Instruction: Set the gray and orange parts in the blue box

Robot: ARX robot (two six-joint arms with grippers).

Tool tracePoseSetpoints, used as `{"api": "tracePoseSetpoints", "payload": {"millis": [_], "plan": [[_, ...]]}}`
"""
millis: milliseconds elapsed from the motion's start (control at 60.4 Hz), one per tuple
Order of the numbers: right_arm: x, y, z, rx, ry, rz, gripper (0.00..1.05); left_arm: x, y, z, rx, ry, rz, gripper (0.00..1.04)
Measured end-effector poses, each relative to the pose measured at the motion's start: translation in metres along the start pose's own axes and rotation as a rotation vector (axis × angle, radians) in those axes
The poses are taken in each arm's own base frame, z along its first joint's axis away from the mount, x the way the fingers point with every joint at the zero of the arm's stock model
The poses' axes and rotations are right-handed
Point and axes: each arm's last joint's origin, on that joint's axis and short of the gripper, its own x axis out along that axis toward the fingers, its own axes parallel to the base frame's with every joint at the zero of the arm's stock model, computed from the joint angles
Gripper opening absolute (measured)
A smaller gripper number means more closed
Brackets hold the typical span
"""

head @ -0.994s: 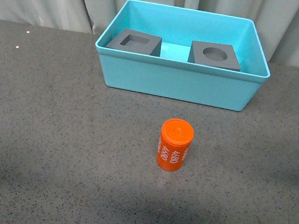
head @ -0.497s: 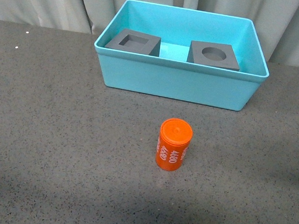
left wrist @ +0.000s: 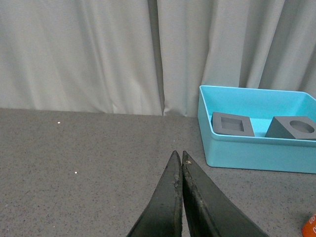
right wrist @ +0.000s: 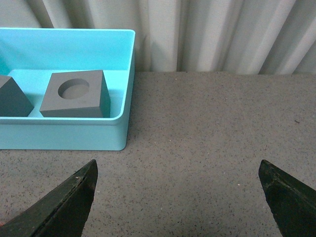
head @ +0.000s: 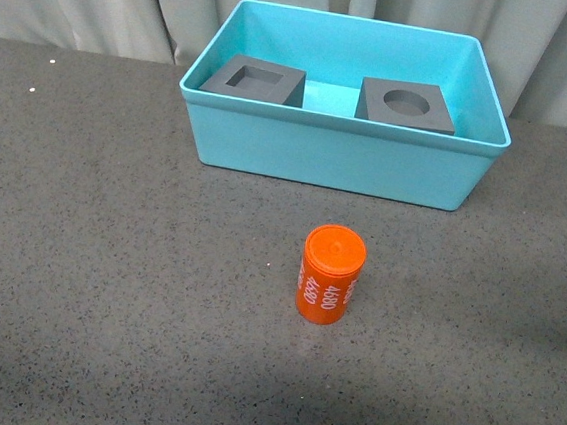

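Square-recess cube (head: 255, 78) and round-recess cube (head: 406, 105) are in the blue box (head: 338, 163), only the orange cylinder (head: 332, 274) left on the bench (head: 108, 256), left end effector (left wrist: 180, 160) pinched together, right end effector (right wrist: 177, 165) wide apart.

All three views are lit evenly and softly from above. Only faint, diffuse shadows are cast: a dim patch on the table (head: 108, 256) in front of the orange cylinder (head: 332, 274), and slight shading inside the blue box (right wrist: 126, 74) beside the round-recess gray cube (right wrist: 74, 94). Table speckle and curtain folds are rendered sharply
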Motion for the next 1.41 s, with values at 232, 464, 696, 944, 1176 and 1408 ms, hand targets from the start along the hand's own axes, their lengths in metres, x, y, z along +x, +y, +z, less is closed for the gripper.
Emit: {"api": "tracePoseSetpoints", "payload": {"millis": [232, 464, 696, 944, 1176, 1408], "plan": [[0.0, 0.0, 0.0, 0.0, 0.0, 0.0, 0.95, -0.004, 0.0, 0.0, 0.0, 0.0, 0.0, 0.04], [0.0, 0.0, 0.0, 0.0, 0.0, 0.0, 0.95, -0.016, 0.0, -0.004, 0.0, 0.013, -0.002, 0.04], [0.0, 0.0, 0.0, 0.0, 0.0, 0.0, 0.95, -0.016, 0.0, -0.003, 0.0, 0.007, -0.001, 0.07], [0.0, 0.0, 0.0, 0.0, 0.0, 0.0, 0.95, -0.017, 0.0, -0.003, 0.0, 0.006, -0.001, 0.52], [0.002, 0.007, 0.0, -0.159, -0.032, 0.108, 0.95, -0.017, 0.0, -0.003, 0.0, 0.006, -0.001, 0.91], [0.025, 0.045, 0.003, -0.374, 0.16, 0.362, 0.95, -0.017, 0.0, -0.003, 0.003, 0.006, -0.001, 0.98]]}}
